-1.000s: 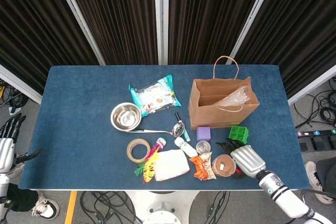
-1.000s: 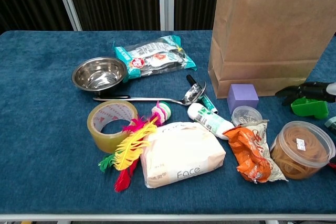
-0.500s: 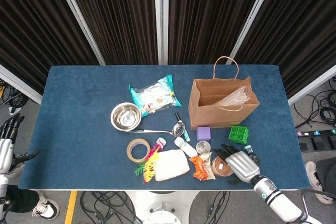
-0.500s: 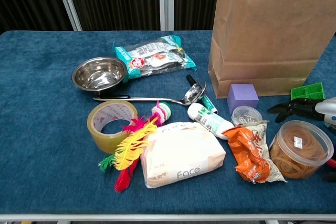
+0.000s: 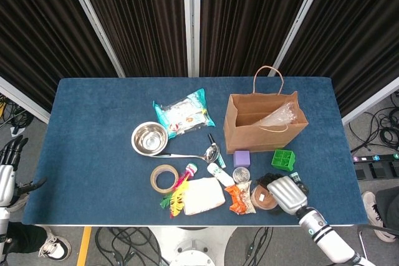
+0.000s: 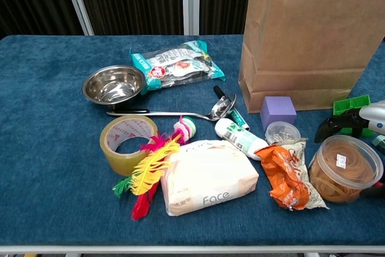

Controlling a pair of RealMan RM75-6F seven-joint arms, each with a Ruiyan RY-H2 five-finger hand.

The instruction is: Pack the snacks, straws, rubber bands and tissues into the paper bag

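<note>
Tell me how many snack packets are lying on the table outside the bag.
2: the teal snack packet lies behind the steel bowl, and the orange snack packet lies beside the rubber band tub. The paper bag may hide more.

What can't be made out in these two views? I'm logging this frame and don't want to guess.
- Right hand: the head view shows only its back over the rubber band tub; the chest view cuts it at the edge, so contact is unclear.
- Left hand: cut off by the head view's left edge.
- Paper bag: its top is cropped in the chest view, and its walls hide most of the inside.
</note>
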